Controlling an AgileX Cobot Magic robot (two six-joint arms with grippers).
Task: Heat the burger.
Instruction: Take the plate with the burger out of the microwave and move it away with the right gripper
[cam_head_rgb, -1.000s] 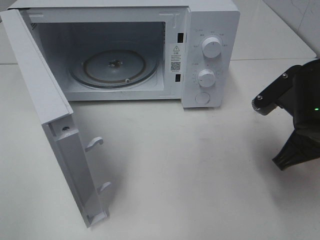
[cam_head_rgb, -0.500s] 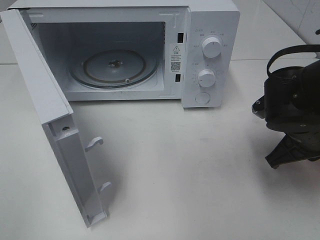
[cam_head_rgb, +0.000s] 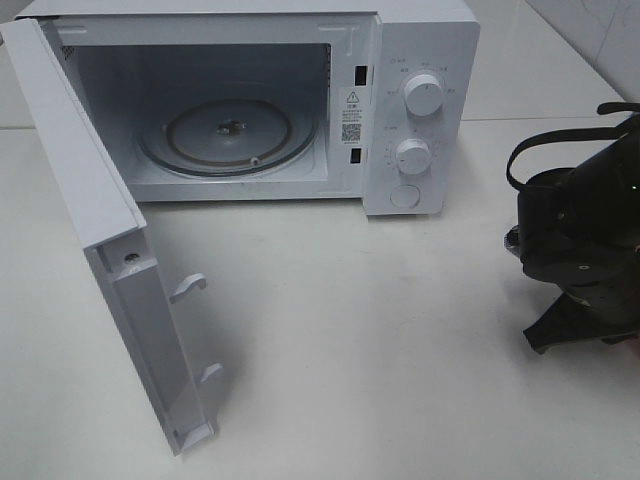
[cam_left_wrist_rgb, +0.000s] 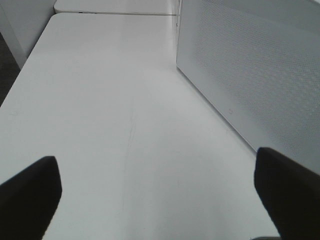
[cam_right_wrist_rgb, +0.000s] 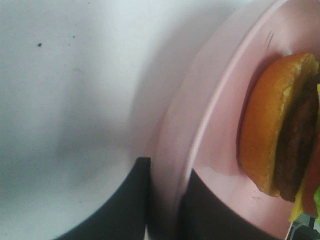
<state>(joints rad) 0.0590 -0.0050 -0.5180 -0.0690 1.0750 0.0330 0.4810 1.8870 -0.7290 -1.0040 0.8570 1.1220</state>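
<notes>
The right pincer pinched the pink plate's rim, carrying the burger; the left pincer hovered wide open, holding nothing.

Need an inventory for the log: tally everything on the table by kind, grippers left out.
Microwave, door open: 1
Glass turntable inside it: 1
Pink plate: 1
Burger on that plate: 1
Total: 4
</notes>
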